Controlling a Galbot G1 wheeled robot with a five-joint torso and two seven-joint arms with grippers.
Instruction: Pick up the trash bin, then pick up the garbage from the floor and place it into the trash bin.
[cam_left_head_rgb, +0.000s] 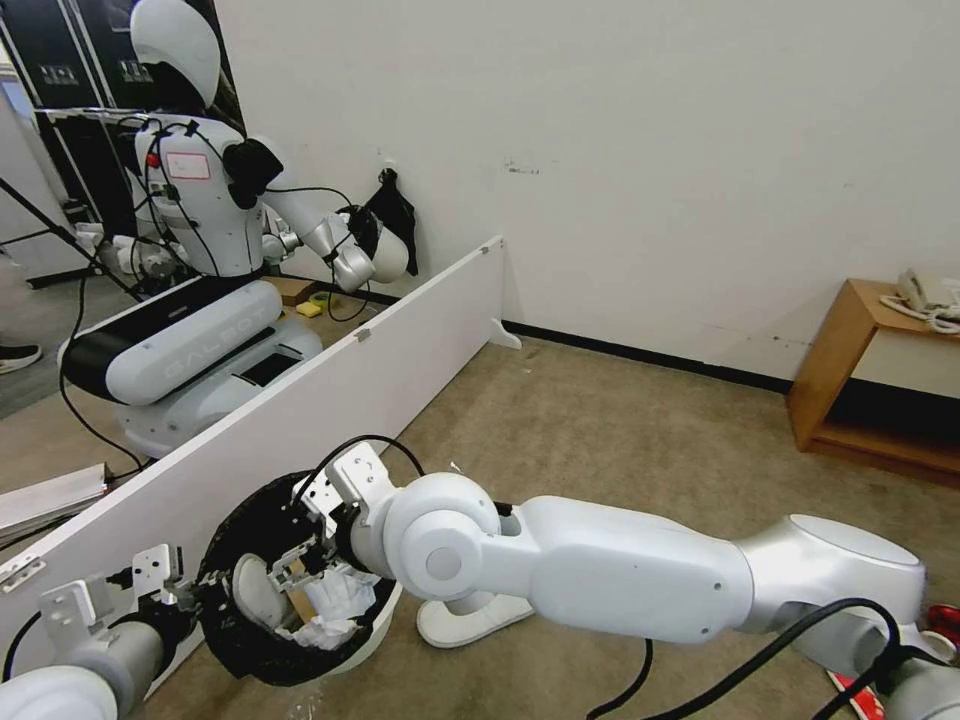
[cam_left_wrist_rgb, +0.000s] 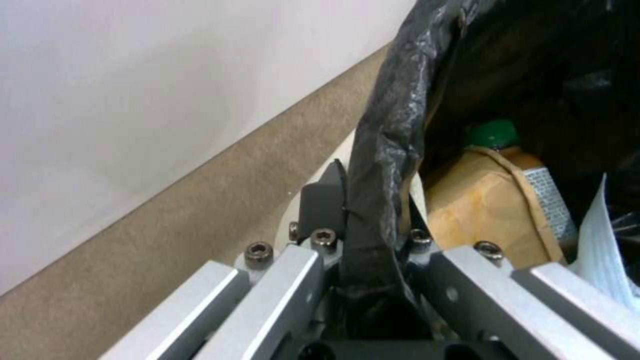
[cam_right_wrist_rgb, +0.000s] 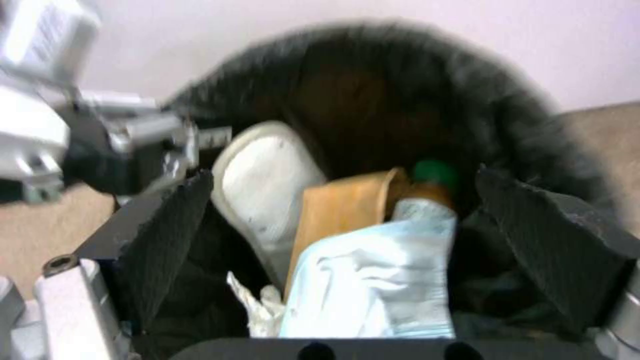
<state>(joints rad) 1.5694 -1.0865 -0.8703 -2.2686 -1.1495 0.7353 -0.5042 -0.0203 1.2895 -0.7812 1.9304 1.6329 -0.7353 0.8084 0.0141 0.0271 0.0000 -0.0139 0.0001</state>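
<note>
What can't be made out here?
Bottle label: left wrist view, cardboard scrap covers most.
Trash bin floor: right wrist view, buried under slipper and tissue; right gripper hovers above.
Red litter: head view, cut by edge and right arm.
Left gripper inner finger: left wrist view, behind bag rim it clamps.

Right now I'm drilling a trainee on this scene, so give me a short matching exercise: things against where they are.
Things:
1. slipper
2. left gripper
3. right gripper
4. telephone

Places:
A. on the wooden side table
B. open over the trash bin's mouth
C. inside the bin
D. clamped on the bin's bag-lined rim

Pairs: 1-C, 2-D, 3-B, 4-A
</note>
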